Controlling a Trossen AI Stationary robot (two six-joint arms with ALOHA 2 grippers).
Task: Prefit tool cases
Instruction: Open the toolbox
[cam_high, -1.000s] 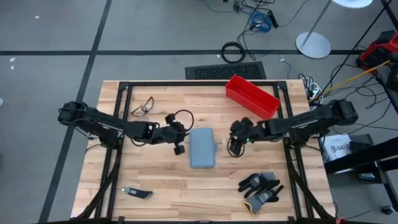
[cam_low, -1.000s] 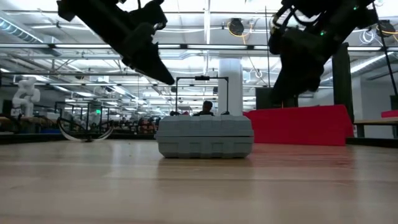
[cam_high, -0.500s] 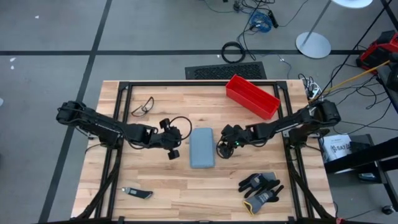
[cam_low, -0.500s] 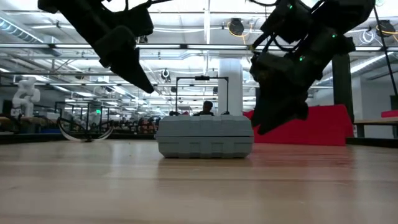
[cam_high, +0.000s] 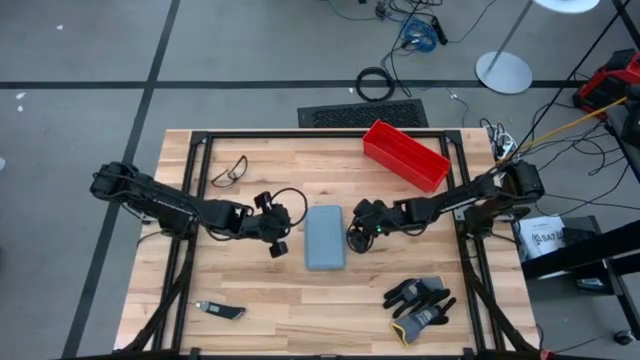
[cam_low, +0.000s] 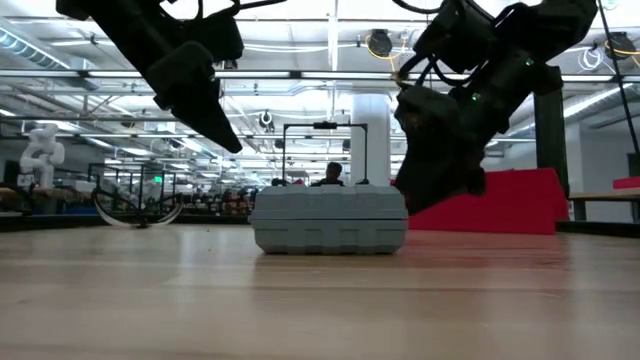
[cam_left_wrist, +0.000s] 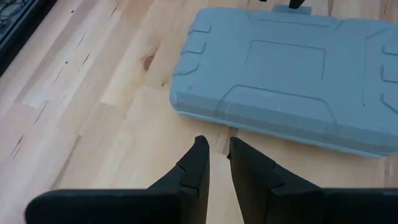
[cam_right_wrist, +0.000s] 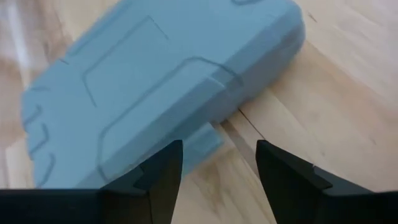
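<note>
Lying closed and flat at mid-tabletop (cam_high: 250, 300), the tool case (cam_high: 324, 237) sits between both arms. The right gripper (cam_right_wrist: 219, 163), fingers spread wide, hangs just right of it, around a small tab on its edge. The left gripper (cam_left_wrist: 217, 163), fingers nearly together and empty, hovers just left.

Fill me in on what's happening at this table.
Two robot arms flank a closed grey-blue tool case lying flat mid-table. The right gripper hangs beside the case's right edge, jaws open around a small tab on that edge. The left gripper hovers off the case's left side, fingers a narrow gap apart and holding nothing. Neither grips the case yet.
</note>
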